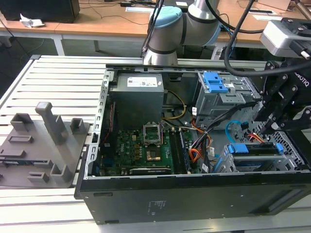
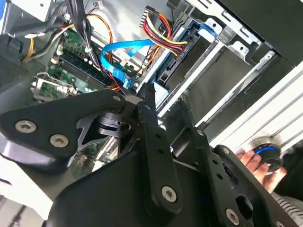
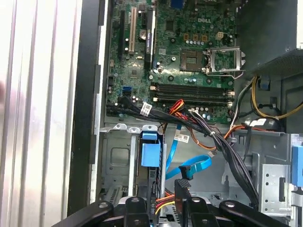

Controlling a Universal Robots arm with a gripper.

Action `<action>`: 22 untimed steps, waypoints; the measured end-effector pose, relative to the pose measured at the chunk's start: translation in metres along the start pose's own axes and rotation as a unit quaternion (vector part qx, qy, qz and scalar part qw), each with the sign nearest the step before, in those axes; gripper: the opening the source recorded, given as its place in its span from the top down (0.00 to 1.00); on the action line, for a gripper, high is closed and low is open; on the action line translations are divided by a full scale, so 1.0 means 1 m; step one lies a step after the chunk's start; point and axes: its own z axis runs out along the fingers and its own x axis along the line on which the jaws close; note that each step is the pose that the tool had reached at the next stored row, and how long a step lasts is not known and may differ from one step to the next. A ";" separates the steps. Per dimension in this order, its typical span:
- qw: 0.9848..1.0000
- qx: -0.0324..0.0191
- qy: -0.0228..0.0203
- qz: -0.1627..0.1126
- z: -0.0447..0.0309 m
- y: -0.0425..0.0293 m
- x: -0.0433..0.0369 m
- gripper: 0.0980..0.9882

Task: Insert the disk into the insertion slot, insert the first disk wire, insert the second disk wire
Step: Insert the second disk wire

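hanging over the corner of the open computer case (image 1: 194, 194) at the exterior view's right, the gripper (image 1: 279, 114) is sitting low above the insertion slot (image 1: 291, 155). the disk (image 1: 255, 149) is already lying inside that slot, with its blue carrier showing along the edge, next to the taller grey bay (image 1: 221, 97) with blue latches.

in the first wrist view the gripper (image 3: 163, 208) is showing its two dark fingers (image 3: 182, 191) near together, and a dark plug is lying beyond their tips. the fingers are part open and holding nothing. the second disk wire (image 3: 189, 165) is looping as a flat light-blue band just beside the plug and is going up toward the motherboard (image 3: 189, 61). an orange, red and black wire bundle (image 3: 184, 111) is crossing over the board's lower edge.

in the second wrist view the same light-blue wire (image 2: 123, 52) is bending above the black gripper links (image 2: 147, 142), and the blue carrier edge (image 2: 208, 28) of the disk is sitting in the grey metal cage. a person's hand (image 2: 258, 161) is resting on a round blue-lit knob at the side of the case.

a grey fixture plate (image 1: 43, 145) is lying on the slatted table (image 1: 58, 77), right beside the case.
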 end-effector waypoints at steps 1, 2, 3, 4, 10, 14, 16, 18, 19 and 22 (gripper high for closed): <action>1.000 -0.001 0.002 -0.027 0.0003 0.0000 0.0000 0.70; 0.999 -0.002 0.002 -0.043 0.0004 0.0000 0.0000 0.70; 0.998 -0.002 0.003 -0.056 0.0006 0.0000 0.0000 0.70; 0.998 -0.003 0.004 -0.068 0.0008 -0.0001 -0.0008 0.70; 0.998 -0.003 0.004 -0.069 0.0057 0.0045 -0.0205 0.70; 0.998 -0.003 0.003 -0.070 0.0124 0.0086 -0.0308 0.70; 0.997 -0.003 0.004 -0.071 0.0170 0.0111 -0.0340 0.70; 0.997 -0.003 0.004 -0.074 0.0212 0.0119 -0.0345 0.70; 0.997 -0.003 0.007 -0.078 0.0223 0.0118 -0.0344 0.70; 0.996 -0.004 0.011 -0.089 0.0295 0.0114 -0.0341 0.70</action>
